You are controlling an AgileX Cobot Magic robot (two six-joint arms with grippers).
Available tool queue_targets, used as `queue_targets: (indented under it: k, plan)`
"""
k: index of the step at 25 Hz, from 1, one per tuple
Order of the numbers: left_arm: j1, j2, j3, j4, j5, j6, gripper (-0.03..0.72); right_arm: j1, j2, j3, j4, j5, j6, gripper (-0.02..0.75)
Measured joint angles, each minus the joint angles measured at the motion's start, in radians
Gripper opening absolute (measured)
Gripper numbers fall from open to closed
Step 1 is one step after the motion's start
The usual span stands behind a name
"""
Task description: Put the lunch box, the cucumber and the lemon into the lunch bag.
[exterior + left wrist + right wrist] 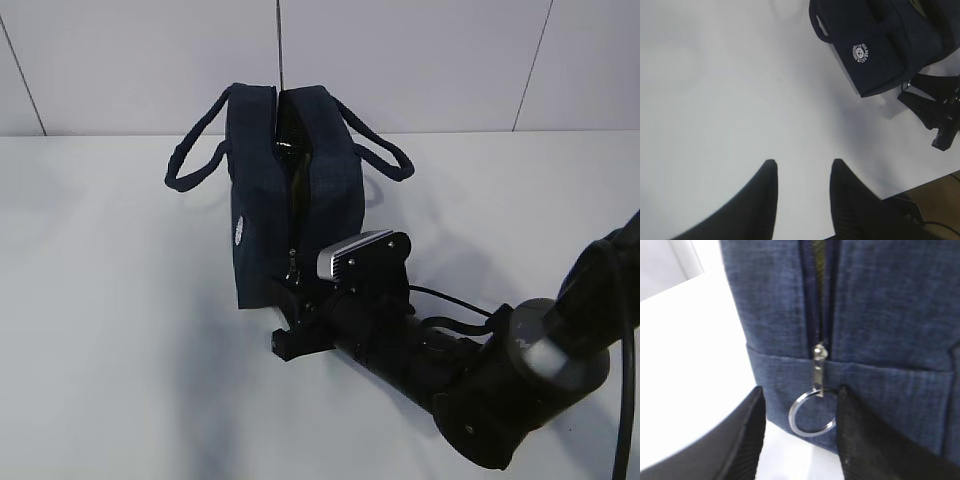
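Looking between the right fingers (800, 435), we see the thin, slippery ring pull (811, 415) of the soft lunch bag (290, 190), not yet pinched. We should hold this ring. The left fingers (802, 192) stand half open, holding nothing.

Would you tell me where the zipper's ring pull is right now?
In the right wrist view, the ring pull hangs low on the lunch bag, between the right gripper fingers.

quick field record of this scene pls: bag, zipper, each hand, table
lunch bag: dark navy, standing upright on the white table, top gaping open
zipper ring pull: silver, hanging low on the bag's end, between the right hand's fingers
right hand: at the bag's end, jaws apart around the ring, not clamped on it
left hand: open, holding nothing, over bare table, apart from the bag
lunch box, cucumber, lemon: none visible on the table
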Motion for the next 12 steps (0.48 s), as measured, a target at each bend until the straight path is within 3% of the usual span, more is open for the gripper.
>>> queue_targets:
  k: [12]
  plan:
    - [0.0, 0.0, 0.0, 0.0, 0.0, 0.0, 0.237, 0.0, 0.011, -0.007, 0.022, 0.002, 0.004, 0.347]
